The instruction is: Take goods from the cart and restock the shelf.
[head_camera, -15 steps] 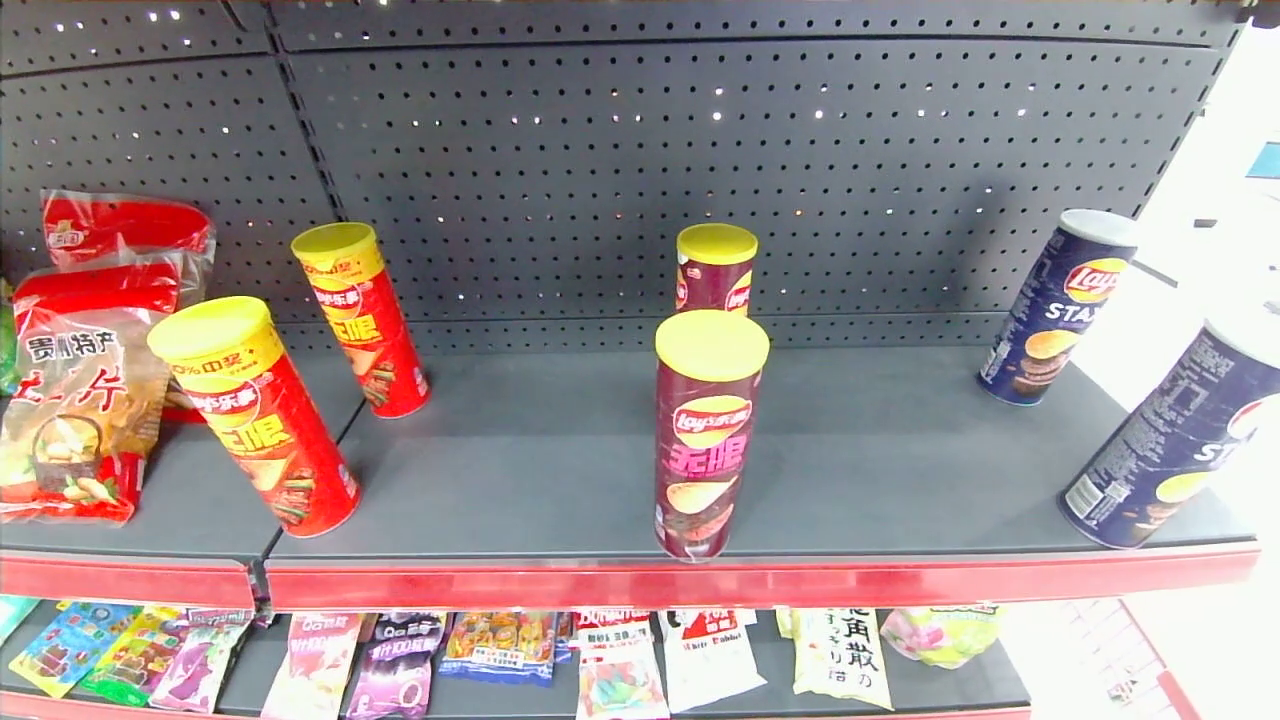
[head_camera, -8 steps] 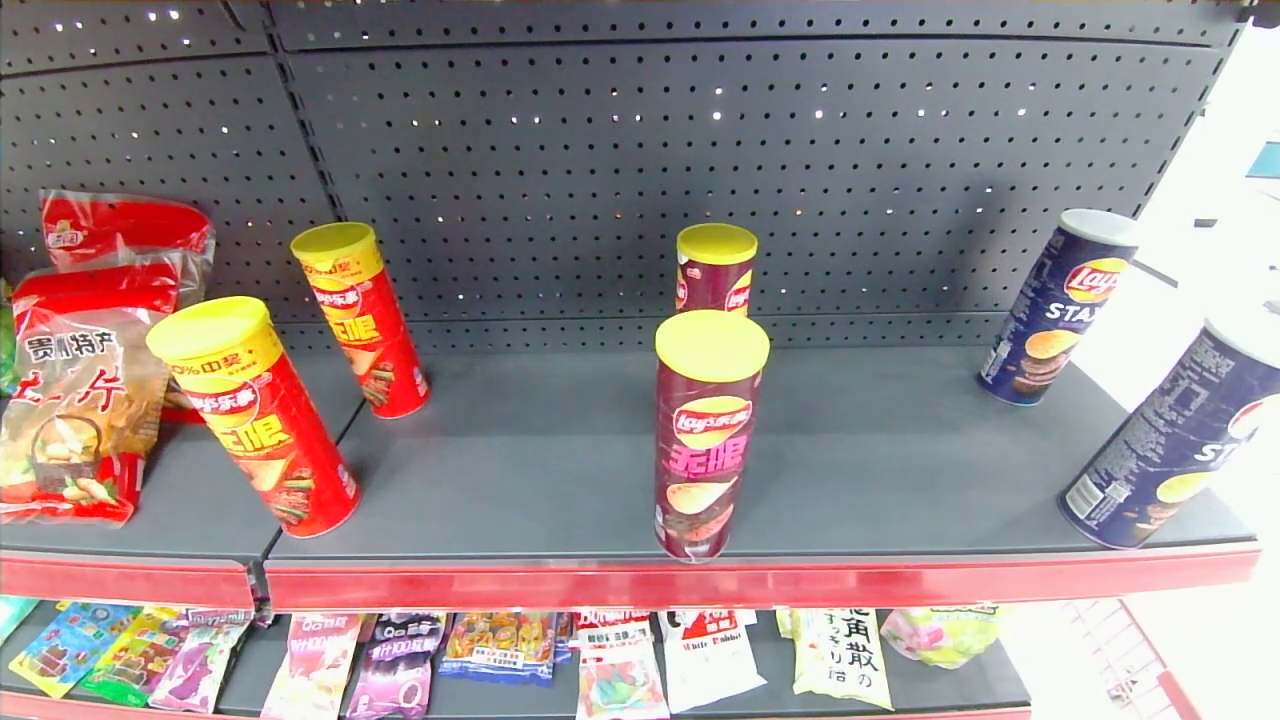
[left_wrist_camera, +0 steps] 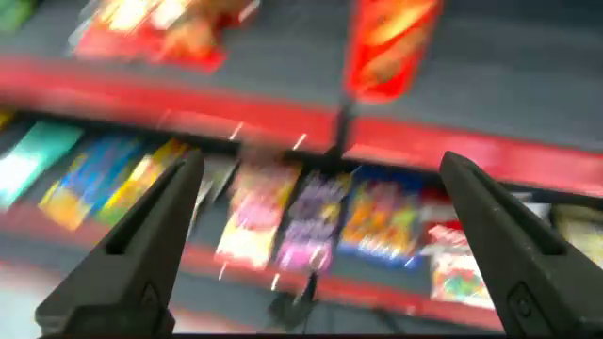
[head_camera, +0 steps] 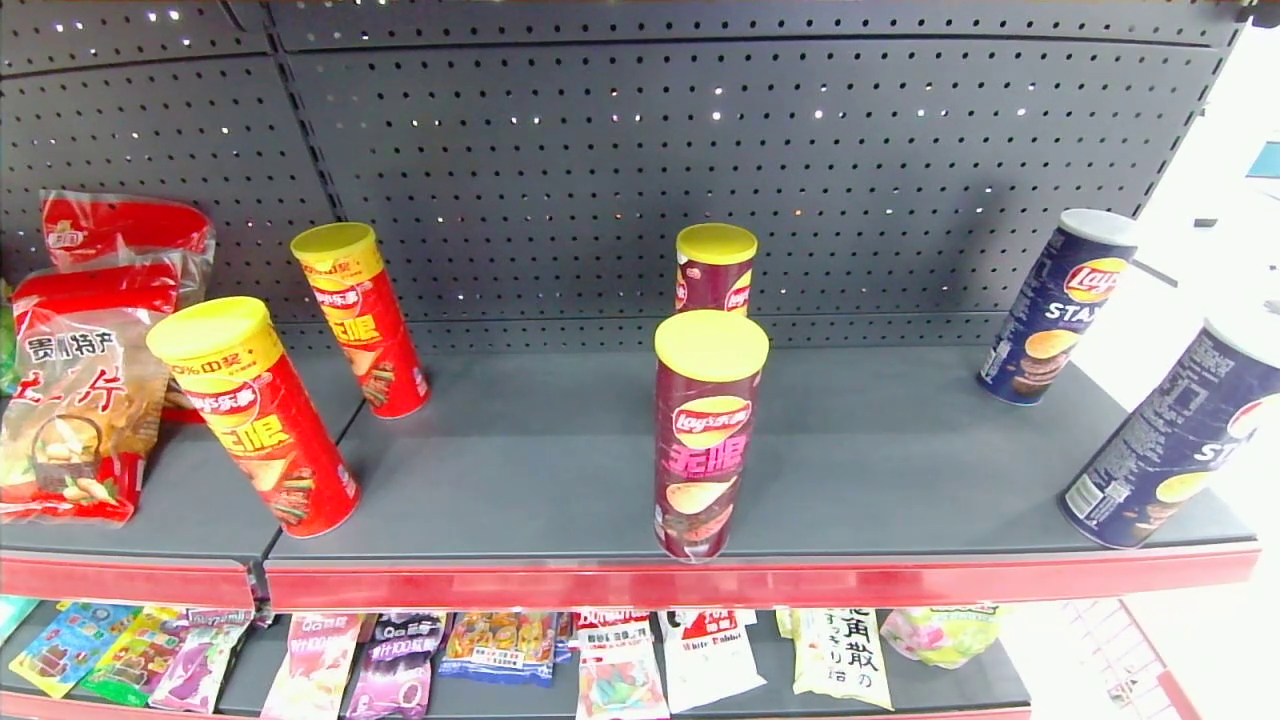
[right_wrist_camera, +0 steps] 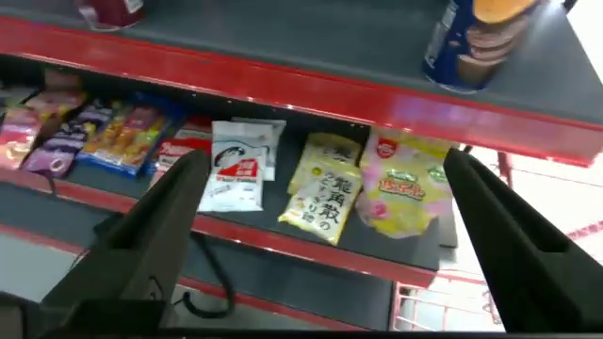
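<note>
dark pegboard backs the grey shelf you're facing. the front maroon can stands on its base at the shelf's red lip, long axis vertical, yellow lid up, label toward you. the rear maroon can stands just behind it at twelve o'clock. out at nine o'clock two red cans stand upright, one behind the other, with snack bags beyond them. at three o'clock two blue cans stand lids up. candy packets lie on the tier below. your left gripper points at that lower tier, fingers spread wide, empty. your right gripper does the same beneath a blue can, equally wide, empty.
</note>
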